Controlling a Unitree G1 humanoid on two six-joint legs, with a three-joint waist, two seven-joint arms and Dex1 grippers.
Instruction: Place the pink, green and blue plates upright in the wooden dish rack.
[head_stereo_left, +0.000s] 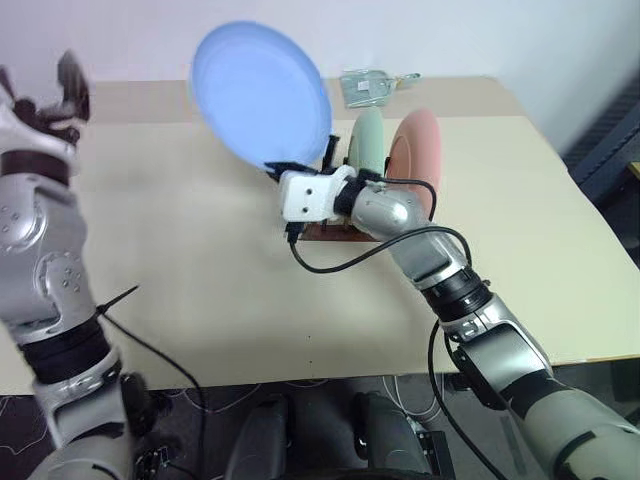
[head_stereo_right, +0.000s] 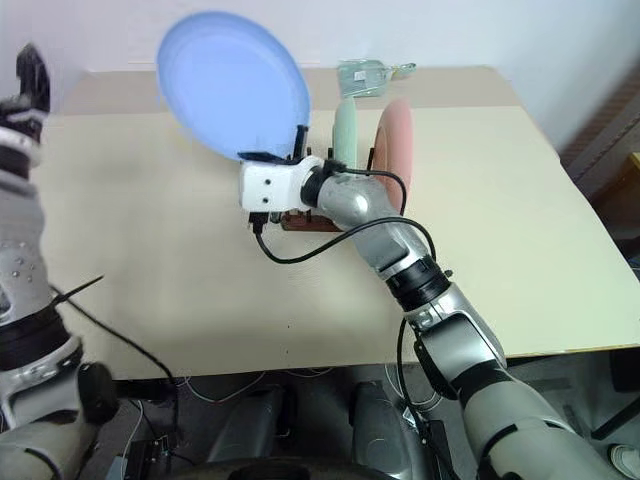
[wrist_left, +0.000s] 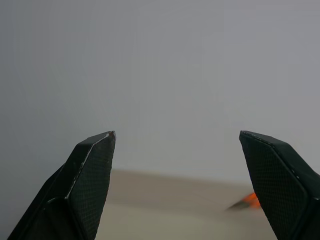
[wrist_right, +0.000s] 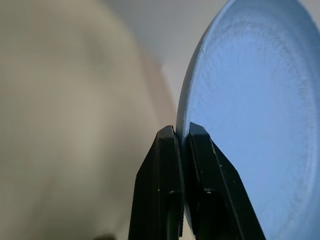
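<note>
Two of three plates racked: green plate (head_stereo_left: 368, 140) and pink plate (head_stereo_left: 418, 150) were seen upright in the wooden dish rack (head_stereo_left: 330, 228), frame centre. Blue plate (head_stereo_left: 260, 92), upper centre-left, was pinched by the right gripper (wrist_right: 182, 137), unracked. Left gripper (wrist_left: 177, 145) was spread wide, empty.

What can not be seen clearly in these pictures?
- Wooden dish rack: mostly hidden behind the right end effector and its wrist, both eye views.
- Small object at the table's far edge: too small to identify.
- Orange thing, left wrist view: blurred, partly behind a finger.
</note>
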